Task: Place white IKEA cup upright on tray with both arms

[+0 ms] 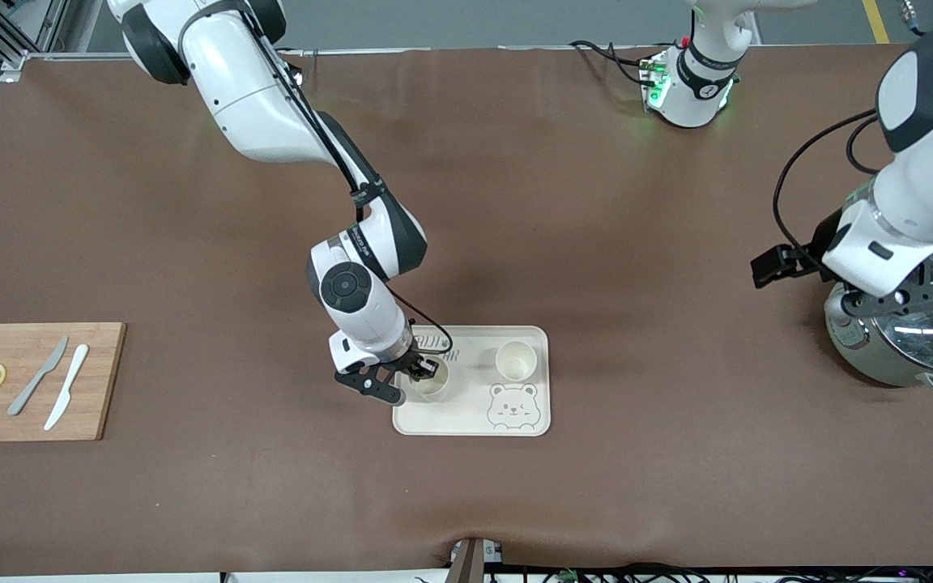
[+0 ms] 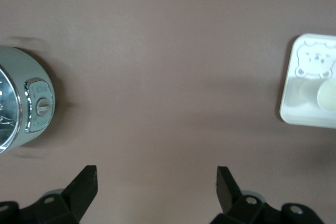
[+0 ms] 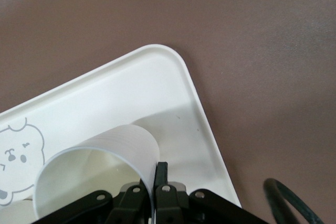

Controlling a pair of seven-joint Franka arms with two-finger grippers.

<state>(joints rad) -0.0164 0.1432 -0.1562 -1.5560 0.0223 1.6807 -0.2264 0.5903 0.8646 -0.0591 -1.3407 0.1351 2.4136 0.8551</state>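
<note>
The cream tray (image 1: pixel 475 421) with a bear drawing lies near the middle of the table. A white cup (image 1: pixel 515 360) stands upright on it, at the left arm's end. A second white cup (image 1: pixel 432 387) stands on the tray's other end. My right gripper (image 1: pixel 422 370) is shut on this cup's rim, one finger inside and one outside. In the right wrist view the gripper (image 3: pixel 156 169) pinches the cup's wall (image 3: pixel 131 140) over the tray (image 3: pixel 131 87). My left gripper (image 1: pixel 768 267) is open and empty, up beside the pot, over bare table (image 2: pixel 157 174).
A pale green pot (image 1: pixel 912 340) with a glass lid stands at the left arm's end; it also shows in the left wrist view (image 2: pixel 26 108). A wooden cutting board (image 1: pixel 33 380) with two knives and lemon slices lies at the right arm's end. The tray's edge shows in the left wrist view (image 2: pixel 310 114).
</note>
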